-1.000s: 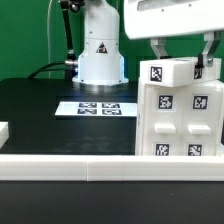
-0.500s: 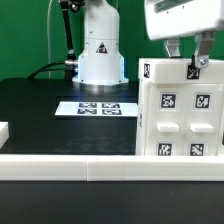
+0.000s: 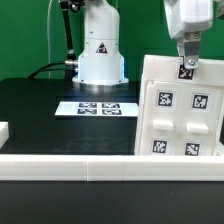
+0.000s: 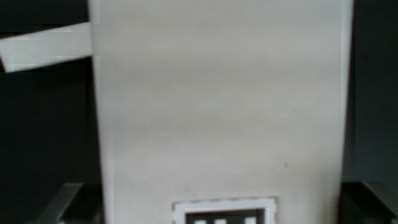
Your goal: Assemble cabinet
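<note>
The cabinet (image 3: 180, 110), a large white hollow box, stands at the exterior view's right with its face of four small tagged panels towards the camera, leaning slightly. My gripper (image 3: 187, 68) comes down from above and is shut on the cabinet's top edge. In the wrist view the cabinet's plain white wall (image 4: 214, 110) fills the middle, with a tag at its near end. A dark finger shows on each side of it (image 4: 64, 203), so the jaws straddle the wall. The cabinet's lower part is hidden behind the front rail.
The marker board (image 3: 100, 107) lies flat on the black table in front of the robot base (image 3: 100, 55). A white rail (image 3: 70, 166) runs along the table's front edge. A small white part (image 3: 4, 131) sits at the far left. A white strip (image 4: 45, 48) shows beside the cabinet in the wrist view.
My gripper has turned about its vertical axis while holding the cabinet. The cabinet's held top has swung with it, but the cabinet's four-panel face still points at the camera and its side wall still shows.
</note>
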You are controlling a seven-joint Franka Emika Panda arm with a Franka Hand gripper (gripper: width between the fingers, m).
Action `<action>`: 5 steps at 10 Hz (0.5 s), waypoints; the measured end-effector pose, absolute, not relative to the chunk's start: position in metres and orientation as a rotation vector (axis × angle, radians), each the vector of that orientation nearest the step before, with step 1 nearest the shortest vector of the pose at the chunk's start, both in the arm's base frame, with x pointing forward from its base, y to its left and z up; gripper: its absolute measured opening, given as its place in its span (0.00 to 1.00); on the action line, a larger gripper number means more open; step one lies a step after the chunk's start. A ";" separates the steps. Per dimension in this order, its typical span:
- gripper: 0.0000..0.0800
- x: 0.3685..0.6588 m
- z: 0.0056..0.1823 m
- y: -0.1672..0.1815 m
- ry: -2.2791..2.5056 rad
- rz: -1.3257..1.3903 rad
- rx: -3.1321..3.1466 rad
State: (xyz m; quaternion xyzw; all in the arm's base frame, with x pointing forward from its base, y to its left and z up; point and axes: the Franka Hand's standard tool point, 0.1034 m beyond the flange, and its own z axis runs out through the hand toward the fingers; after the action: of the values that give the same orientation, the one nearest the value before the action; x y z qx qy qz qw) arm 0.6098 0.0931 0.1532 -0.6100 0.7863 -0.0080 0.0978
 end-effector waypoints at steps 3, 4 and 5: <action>0.70 0.610 0.154 0.092 2.369 -0.011 -1.742; 0.70 0.610 0.154 0.092 2.362 -0.011 -1.750; 0.83 0.610 0.153 0.093 2.359 -0.009 -1.754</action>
State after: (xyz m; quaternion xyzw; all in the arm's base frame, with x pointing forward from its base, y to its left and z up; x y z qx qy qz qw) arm 0.6100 0.0932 0.1530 -0.5935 0.7985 -0.0031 0.1008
